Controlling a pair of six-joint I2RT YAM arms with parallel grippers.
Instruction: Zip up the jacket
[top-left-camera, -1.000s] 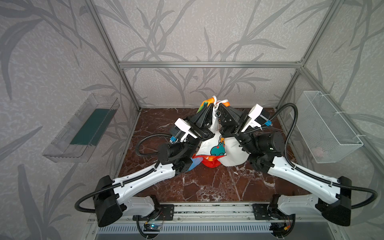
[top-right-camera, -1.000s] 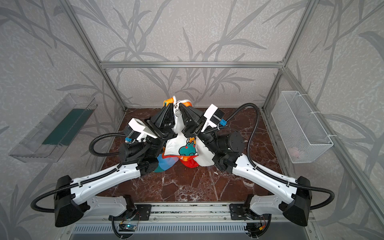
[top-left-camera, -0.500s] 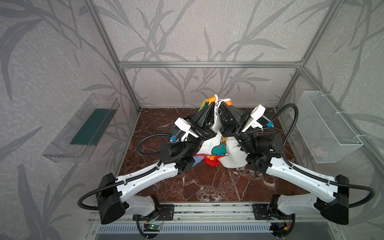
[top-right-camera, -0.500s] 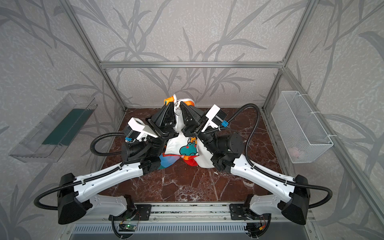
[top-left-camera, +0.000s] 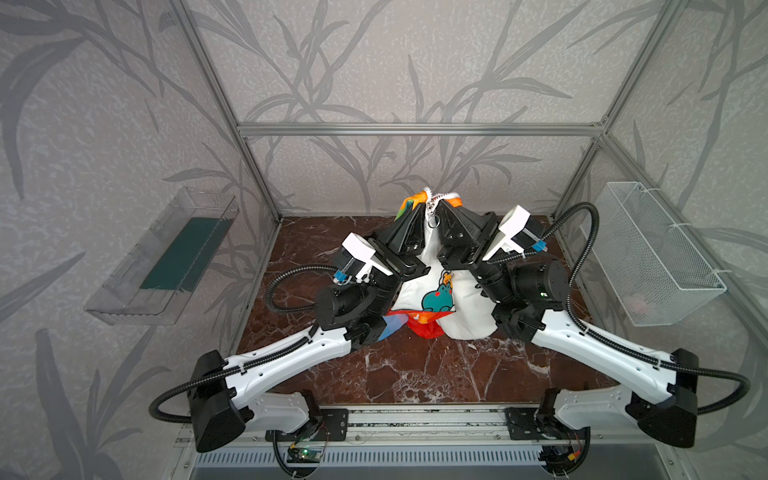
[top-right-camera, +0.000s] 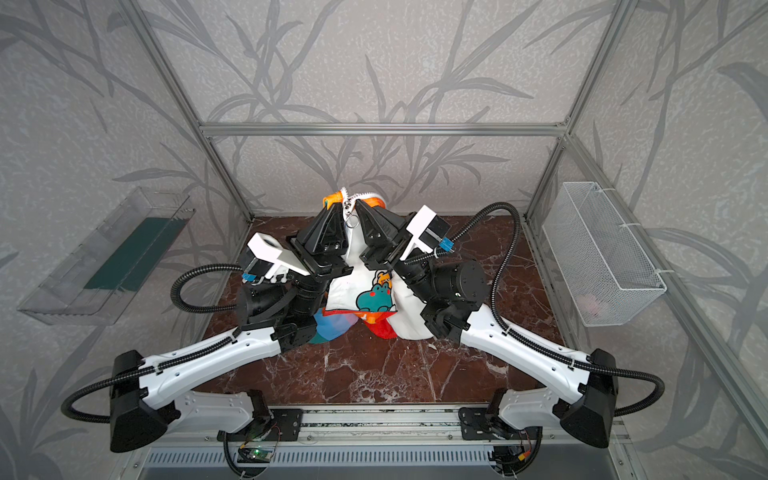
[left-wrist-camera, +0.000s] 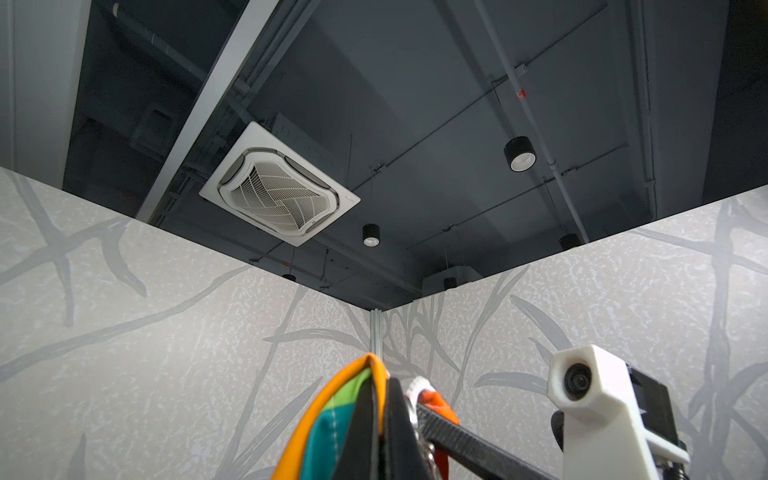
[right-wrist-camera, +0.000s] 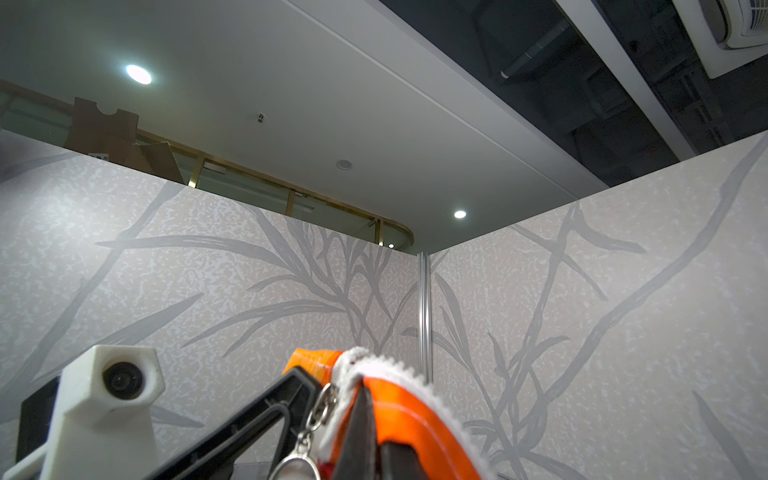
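The jacket (top-left-camera: 434, 286) (top-right-camera: 368, 291), white with a teal cartoon animal, hangs between my two raised grippers above the marble floor; its lower part hangs clear of the floor. My left gripper (top-left-camera: 417, 206) (top-right-camera: 335, 206) is shut on the orange and green edge (left-wrist-camera: 332, 399) left of the zipper. My right gripper (top-left-camera: 444, 205) (top-right-camera: 360, 204) is shut on the orange edge (right-wrist-camera: 399, 411) right of it. White zipper teeth (right-wrist-camera: 395, 368) run over that top edge. The ring pull (top-left-camera: 432, 221) (top-right-camera: 352, 222) dangles free between the two grippers. In the wrist views, the left gripper (left-wrist-camera: 380, 384) and right gripper (right-wrist-camera: 365, 388) pinch fabric.
A clear plastic bin (top-left-camera: 166, 257) hangs on the left wall and a white wire basket (top-left-camera: 652, 253) on the right wall. Aluminium frame posts and patterned panels enclose the marble floor (top-left-camera: 415, 374). The two wrists stand close together.
Both grippers have risen a little with the jacket's top edge held between them, and the jacket is stretched slightly higher. Neither grip has changed.
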